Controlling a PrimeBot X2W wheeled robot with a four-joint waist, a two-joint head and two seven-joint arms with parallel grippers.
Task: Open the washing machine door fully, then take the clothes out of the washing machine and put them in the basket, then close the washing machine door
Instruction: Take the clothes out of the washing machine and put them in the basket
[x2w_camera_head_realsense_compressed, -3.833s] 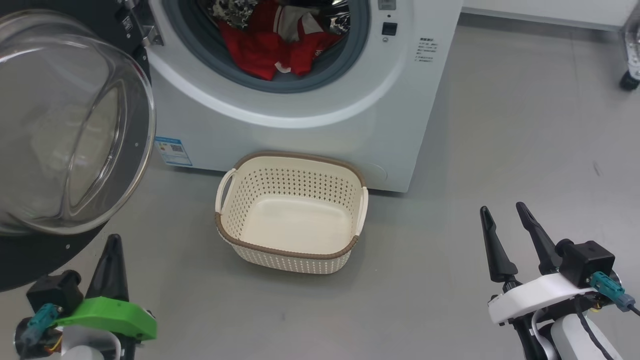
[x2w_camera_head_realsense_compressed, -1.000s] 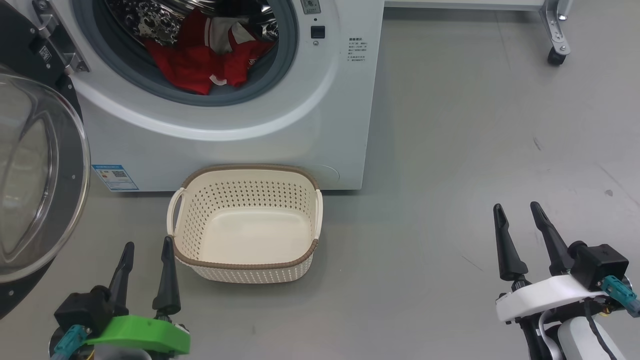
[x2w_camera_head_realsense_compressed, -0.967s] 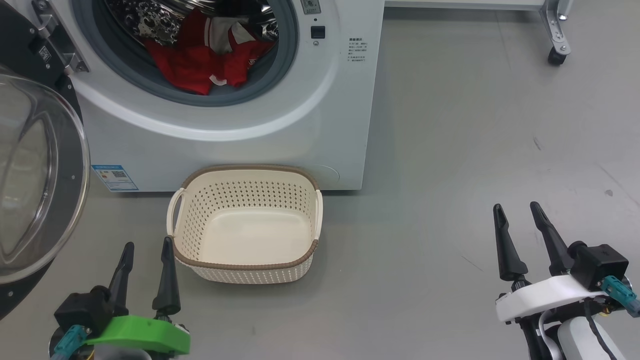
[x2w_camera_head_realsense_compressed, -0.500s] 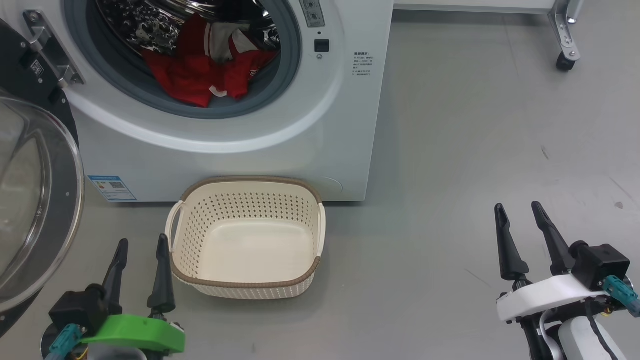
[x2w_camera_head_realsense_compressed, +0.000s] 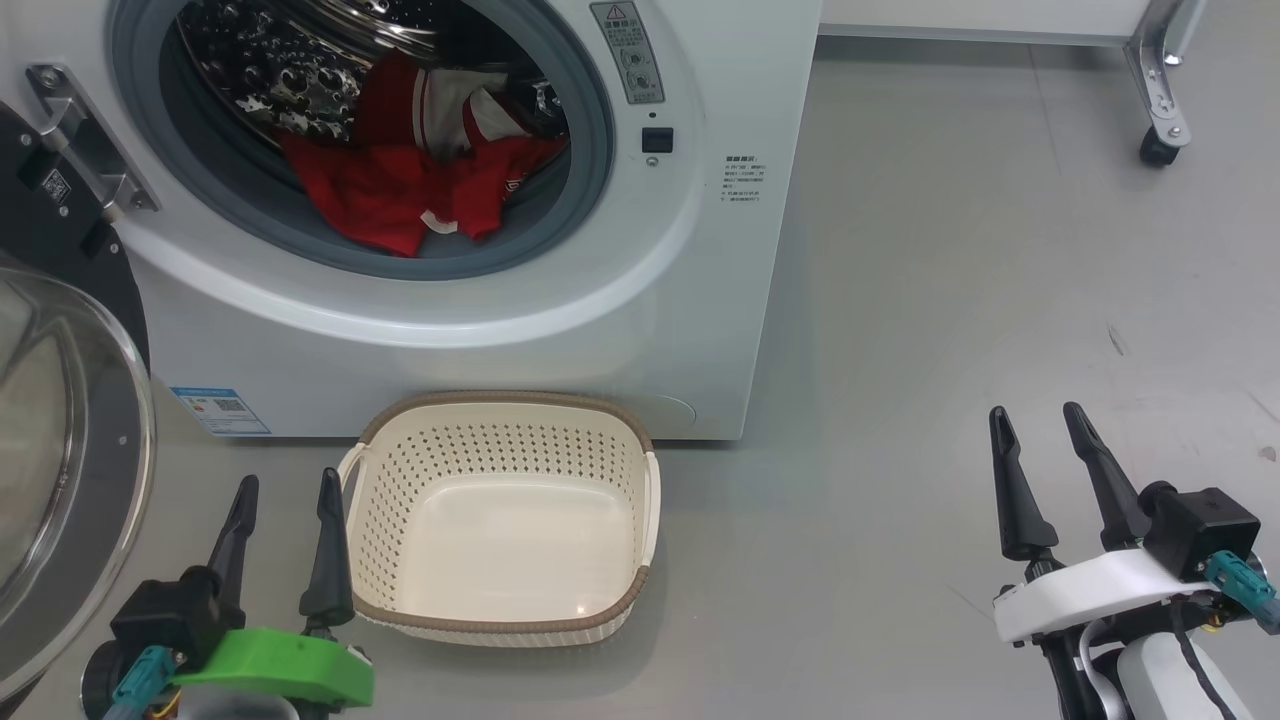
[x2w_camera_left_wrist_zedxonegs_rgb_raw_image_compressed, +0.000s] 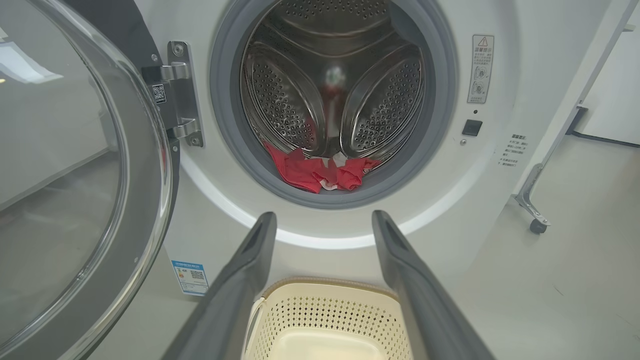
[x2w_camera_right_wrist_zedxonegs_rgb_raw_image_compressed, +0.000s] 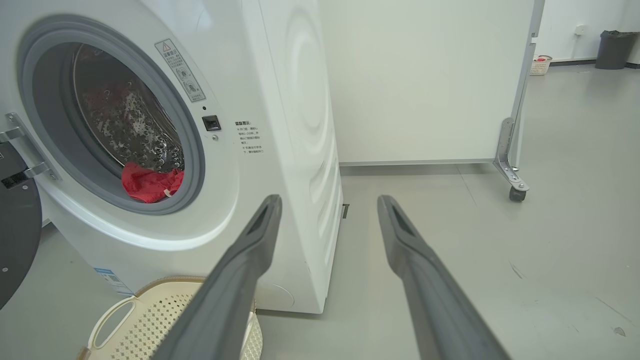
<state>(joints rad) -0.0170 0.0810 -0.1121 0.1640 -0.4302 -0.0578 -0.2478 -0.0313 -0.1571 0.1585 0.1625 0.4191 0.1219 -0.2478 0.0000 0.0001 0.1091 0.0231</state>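
The washing machine (x2w_camera_head_realsense_compressed: 600, 300) stands ahead with its door (x2w_camera_head_realsense_compressed: 60, 480) swung wide to the left, glass bowl facing me. Red clothes (x2w_camera_head_realsense_compressed: 410, 180) with white trim lie at the drum's front lip, also seen as clothes (x2w_camera_left_wrist_zedxonegs_rgb_raw_image_compressed: 320, 172) in the left wrist view and clothes (x2w_camera_right_wrist_zedxonegs_rgb_raw_image_compressed: 150, 182) in the right wrist view. The cream basket (x2w_camera_head_realsense_compressed: 500, 440) sits empty on the floor against the machine's base. My left gripper (x2w_camera_head_realsense_compressed: 285, 490) hangs open beside the basket's left handle. My right gripper (x2w_camera_head_realsense_compressed: 1040, 425) is open over bare floor, far right of the basket.
A white panel on a metal leg with a caster (x2w_camera_head_realsense_compressed: 1158, 150) stands at the back right. The open door (x2w_camera_left_wrist_zedxonegs_rgb_raw_image_compressed: 65, 200) takes up the space on the left. A dark bin (x2w_camera_right_wrist_zedxonegs_rgb_raw_image_compressed: 612, 47) and a small basket (x2w_camera_right_wrist_zedxonegs_rgb_raw_image_compressed: 539, 65) stand far off across the grey floor.
I have driven closer, so the machine and basket sit lower in the picture. Earlier the left gripper went from fingers together to open. The right gripper moves along with me now.
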